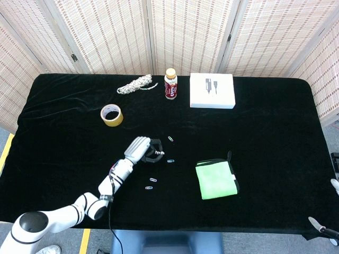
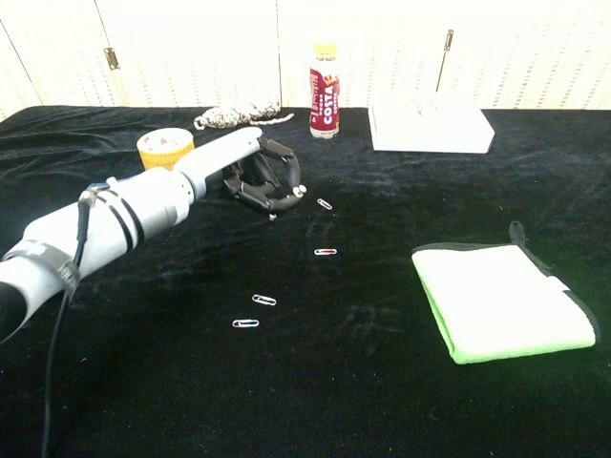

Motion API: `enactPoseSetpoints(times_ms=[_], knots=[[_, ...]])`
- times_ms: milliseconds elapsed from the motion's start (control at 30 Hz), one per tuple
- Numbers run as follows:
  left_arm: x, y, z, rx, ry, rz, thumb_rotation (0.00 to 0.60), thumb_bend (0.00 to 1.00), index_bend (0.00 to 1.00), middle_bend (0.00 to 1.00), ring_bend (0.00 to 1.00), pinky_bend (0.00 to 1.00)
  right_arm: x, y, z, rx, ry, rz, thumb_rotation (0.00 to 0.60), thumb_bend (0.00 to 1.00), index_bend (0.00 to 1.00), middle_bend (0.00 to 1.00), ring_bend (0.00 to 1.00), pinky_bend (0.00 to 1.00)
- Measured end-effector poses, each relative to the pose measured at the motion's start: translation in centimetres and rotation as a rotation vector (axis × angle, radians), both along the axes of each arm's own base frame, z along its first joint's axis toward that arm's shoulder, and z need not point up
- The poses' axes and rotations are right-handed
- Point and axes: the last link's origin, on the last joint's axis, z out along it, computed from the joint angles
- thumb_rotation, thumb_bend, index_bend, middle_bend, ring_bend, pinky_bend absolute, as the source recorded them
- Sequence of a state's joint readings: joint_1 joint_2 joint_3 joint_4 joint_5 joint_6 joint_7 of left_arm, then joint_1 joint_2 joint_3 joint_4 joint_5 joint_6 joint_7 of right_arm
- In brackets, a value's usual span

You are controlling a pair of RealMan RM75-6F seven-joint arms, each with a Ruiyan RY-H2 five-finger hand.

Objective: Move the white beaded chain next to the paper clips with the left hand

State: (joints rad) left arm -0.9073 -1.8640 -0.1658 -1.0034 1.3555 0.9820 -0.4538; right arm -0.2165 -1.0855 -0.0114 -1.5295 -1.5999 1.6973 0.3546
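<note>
Here the left robot hand (image 1: 142, 148) is low over the black tabletop (image 1: 265, 137), its pale back turned up and its dark fingers (image 2: 277, 181) curled in toward the cloth; whether they hold anything, I cannot tell from either view. Paper clips lie scattered just beside it: one clip (image 1: 170, 139) past the fingertips, another (image 1: 170, 161) to their right, and two more (image 1: 153, 180) nearer the front edge, all of them apart from one another. The white chain (image 1: 135, 84) sits in a loose heap far off at the back of the tabletop, well apart from the clips and from the hand, with a thin tail trailing toward the bottle (image 1: 170, 83) that stands upright just beside it. A yellow tape roll (image 1: 112, 115) lies flat between the chain and the left hand. A white box (image 1: 212, 90) lies at the back right of the bottle, and a folded green cloth (image 1: 216, 179) lies on a dark mat near the front right, clear of the clips. At the lower right corner of the head view a small part of the right robot hand (image 1: 323, 226) shows off the tabletop edge, too little to say how its fingers stand
</note>
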Motion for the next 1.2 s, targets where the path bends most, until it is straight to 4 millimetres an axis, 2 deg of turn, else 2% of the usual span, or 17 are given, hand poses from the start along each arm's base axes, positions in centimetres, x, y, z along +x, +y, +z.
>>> enactPoseSetpoints(times_ms=[167,333,600,933,1200], knots=[[0.6,-3.5,1.0,0.031,0.012,-0.006,0.6,0.51,0.89,1.0,1.0,1.0,0.6,0.8,0.0,-0.006,0.006,0.04,0.6,0.01,0.0,0.0,0.0,0.0],[-0.2,-6.7,1.7,0.068,0.009,0.028,0.6,0.51,0.89,1.0,1.0,1.0,1.0,1.4,-0.3,0.007,0.006,0.066,0.6,0.01,0.0,0.0,0.0,0.0],[-0.8,-8.4,2.3,0.129,-0.018,0.073,0.6,0.51,0.89,1.0,1.0,1.0,1.8,2.8,-0.1,-0.016,0.022,0.11,0.6,0.01,0.0,0.0,0.0,0.0],[-2.3,-9.5,2.3,0.137,-0.045,0.1,0.6,0.51,0.89,1.0,1.0,1.0,2.3,5.2,1.6,-0.117,0.013,0.167,0.6,0.01,0.0,0.0,0.0,0.0],[-2.4,-10.8,0.8,0.136,-0.062,0.1,0.6,0.52,0.89,1.0,1.0,1.0,2.7,7.3,2.1,-0.15,-0.003,0.241,0.6,0.01,0.0,0.0,0.0,0.0]])
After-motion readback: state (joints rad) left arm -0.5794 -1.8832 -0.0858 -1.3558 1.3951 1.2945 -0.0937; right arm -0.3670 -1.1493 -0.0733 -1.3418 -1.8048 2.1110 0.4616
